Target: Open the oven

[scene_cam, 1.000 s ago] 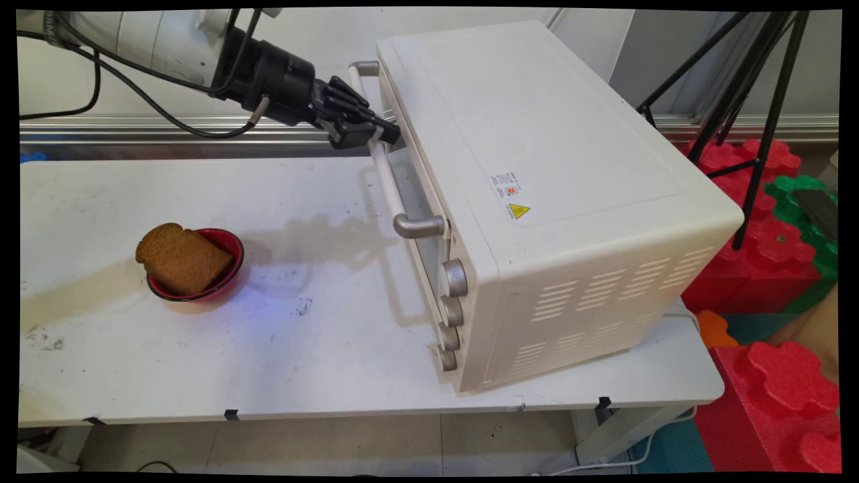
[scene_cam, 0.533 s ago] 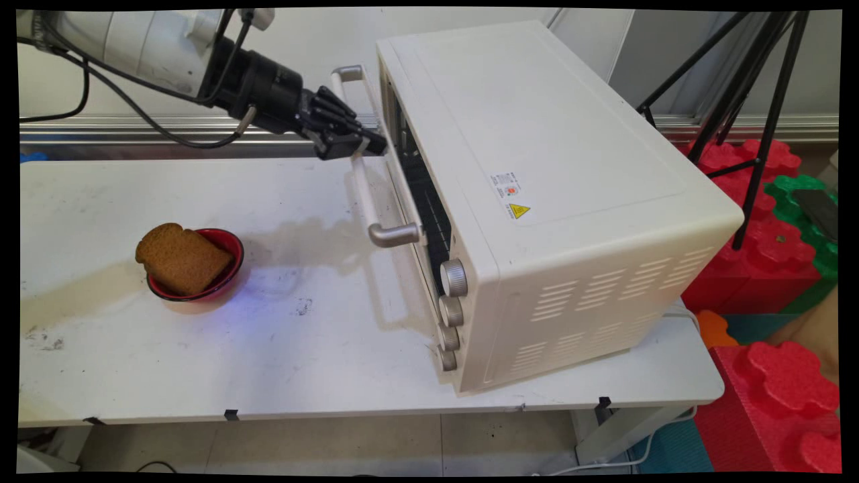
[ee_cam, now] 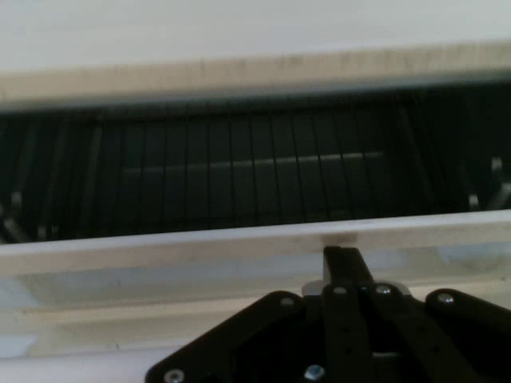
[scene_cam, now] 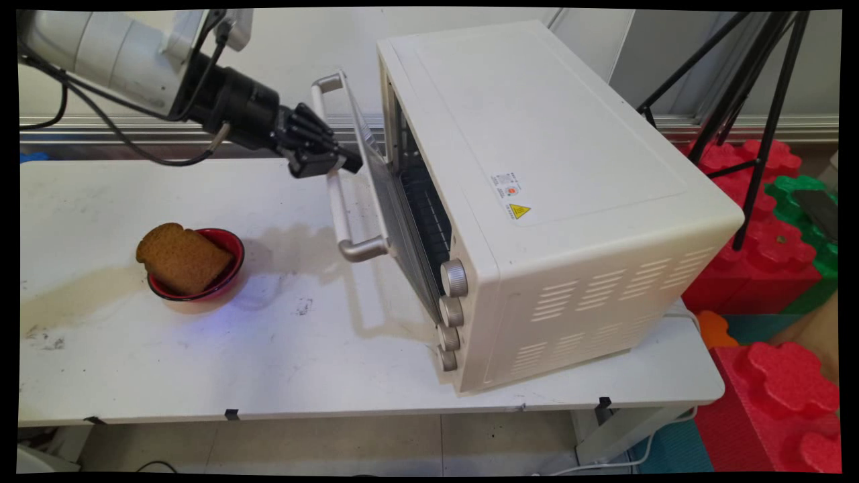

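A cream toaster oven [scene_cam: 537, 168] stands on the right half of the white table [scene_cam: 201, 355]. Its glass door [scene_cam: 379, 174] hangs partly open, tilted toward the left, and the dark wire rack [scene_cam: 423, 208] shows behind it. My gripper [scene_cam: 339, 164] is shut on the door's white handle bar [scene_cam: 339, 208], near its middle. In the hand view the door's top rim crosses just above the gripper [ee_cam: 339, 267], with the dark oven rack [ee_cam: 255, 167] beyond it. A slice of brown bread [scene_cam: 182, 258] leans in a red bowl [scene_cam: 228, 245] to the left.
A black tripod [scene_cam: 745, 100] and red and green foam blocks [scene_cam: 772, 255] stand to the right of the table. The oven's several silver knobs [scene_cam: 453, 295] face the table's left side. A metal rail [scene_cam: 168, 127] runs along the wall behind.
The gripper has drawn back to the left with the handle in it, and the oven door has swung from shut to partly open, uncovering the rack.
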Robot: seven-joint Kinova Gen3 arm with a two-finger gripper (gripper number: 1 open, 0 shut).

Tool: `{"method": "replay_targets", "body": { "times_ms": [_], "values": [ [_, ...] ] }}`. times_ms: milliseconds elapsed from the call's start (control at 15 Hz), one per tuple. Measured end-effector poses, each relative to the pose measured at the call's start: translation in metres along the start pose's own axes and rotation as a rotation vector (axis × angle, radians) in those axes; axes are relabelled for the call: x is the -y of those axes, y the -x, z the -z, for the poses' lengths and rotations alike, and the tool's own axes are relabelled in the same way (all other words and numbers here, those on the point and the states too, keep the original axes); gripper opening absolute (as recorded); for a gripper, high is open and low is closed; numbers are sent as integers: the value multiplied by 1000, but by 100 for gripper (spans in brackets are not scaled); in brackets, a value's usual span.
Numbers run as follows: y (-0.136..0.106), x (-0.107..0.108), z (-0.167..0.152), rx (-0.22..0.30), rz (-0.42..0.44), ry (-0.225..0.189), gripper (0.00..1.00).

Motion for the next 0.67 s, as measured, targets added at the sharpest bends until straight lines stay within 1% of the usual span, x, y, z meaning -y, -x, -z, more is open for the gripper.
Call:
{"method": "replay_targets", "body": {
  "times_ms": [667],
  "values": [
    [37,-4,12,76,2,20,0]
  ]
}}
